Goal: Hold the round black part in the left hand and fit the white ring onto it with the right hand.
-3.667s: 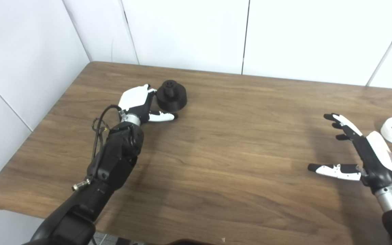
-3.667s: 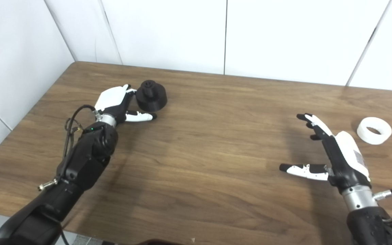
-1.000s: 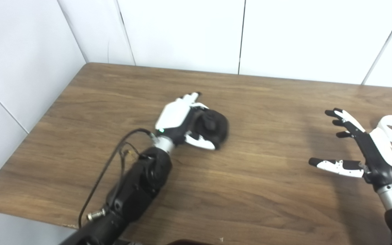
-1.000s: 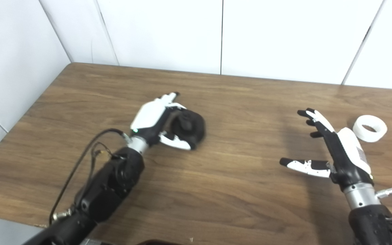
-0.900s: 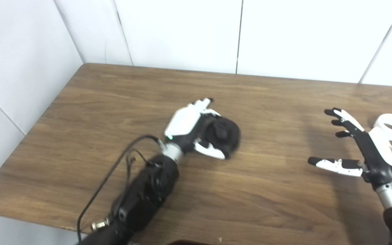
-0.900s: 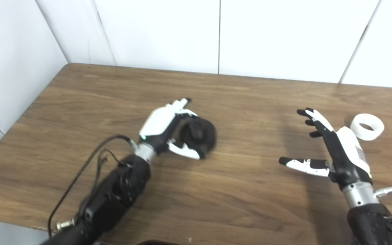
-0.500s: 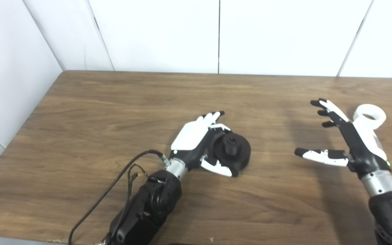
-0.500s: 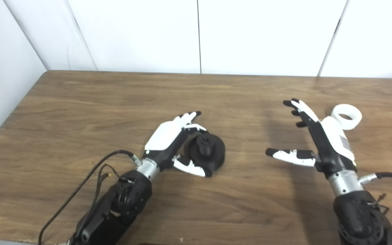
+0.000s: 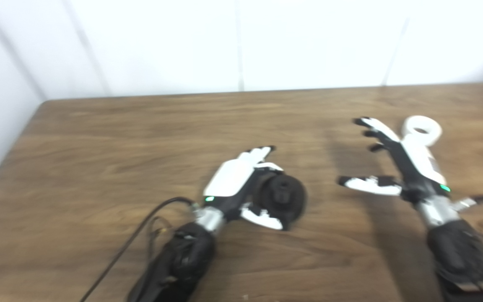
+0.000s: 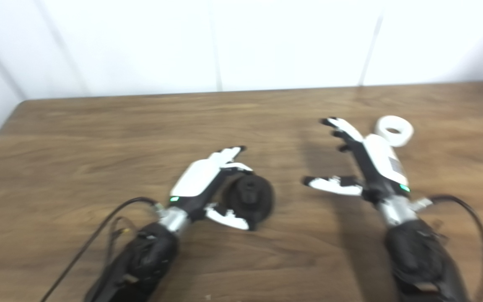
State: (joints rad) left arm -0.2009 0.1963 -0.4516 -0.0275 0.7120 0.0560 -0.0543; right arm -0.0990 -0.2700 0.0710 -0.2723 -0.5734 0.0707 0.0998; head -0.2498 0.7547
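1. Left eye view is smeared by blur, so fine detail is lost, but the layout on the brown wood-grain bench [image 9: 99, 138] reads clearly enough.
2. Near the middle of the frame sits the round black part [image 9: 282, 200]: a squat matte-black disc with a small raised hub in the centre of its face, which is tipped toward the camera.
3. Its left side is cupped by the left hand [image 9: 241, 184], white-backed with dark undersides. The fingers [image 9: 260, 150] reach along the far side of the part and the thumb [image 9: 262, 219] curls round the near side; the hand is wrapped around it, though blur hides how firmly it presses and whether the part is touching the bench.
4. At the right of the frame the right hand [image 10: 369, 161] is held above the bench with nothing in it, fingers [image 10: 336, 123] spread and pointing to the upper left, thumb [image 10: 329, 184] stuck out sideways to the left.
5. Just beyond that hand, at the upper right, the white ring [image 10: 393, 131] lies flat on the bench: a short, thick-walled band with a round opening, plain white.
6. Ring and black part are well apart, with the right hand between them.
7. A black cable [image 9: 128, 247] trails from the left wrist toward the lower left.
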